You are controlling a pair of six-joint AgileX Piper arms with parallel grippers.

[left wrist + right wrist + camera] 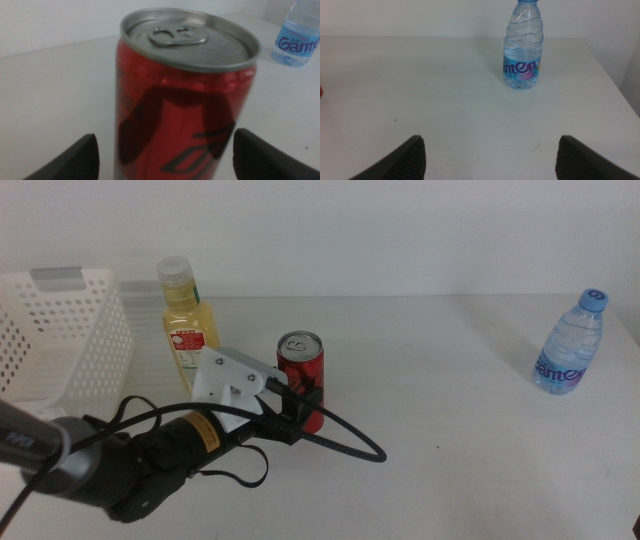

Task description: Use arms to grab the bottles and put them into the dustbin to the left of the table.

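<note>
Straddling the red soda can [300,375] mid-worktop, the left tool [298,402] has its jaws spread wide on either side, not gripping yet. Can's upright, just beside the yellow juice bottle [186,315]. Right tool [490,155] waits wide open, facing the water bottle [522,47].

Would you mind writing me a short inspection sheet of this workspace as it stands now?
Surface: white table, bare between the items.
Job's things: red can upright mid-table; yellow juice bottle upright behind the left arm; water bottle upright far right; white basket at the left edge.
Clutter: nothing seen.
Grippers: left gripper open, jaws either side of the can, not yet closed; right gripper open, facing the water bottle, well short of it.
Cables: black cable loops in the air before the can.
Surroundings: plain white wall.
</note>
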